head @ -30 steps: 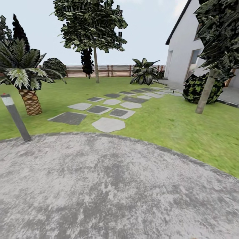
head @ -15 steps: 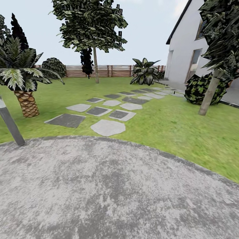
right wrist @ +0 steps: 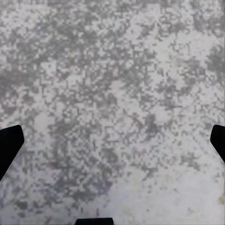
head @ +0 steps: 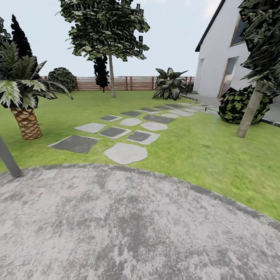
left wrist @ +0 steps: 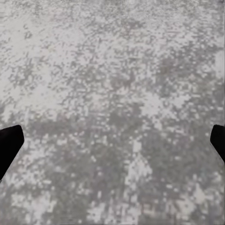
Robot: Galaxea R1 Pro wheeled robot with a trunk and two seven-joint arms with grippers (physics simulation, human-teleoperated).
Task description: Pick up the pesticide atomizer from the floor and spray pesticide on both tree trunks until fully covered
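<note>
While I'm on the gravel pad (head: 128, 225), both end effectors hang spread apart, empty, over it; sprayer not spotted. Nearest tree trunk (head: 251, 112) lies ahead-right, upright, right arm's side; the other trunk (head: 112, 76) is far ahead by the fence (head: 128, 83).

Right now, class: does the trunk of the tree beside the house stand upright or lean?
Upright. The tree trunk rises straight up from the lawn, beside a dark bush.
</note>
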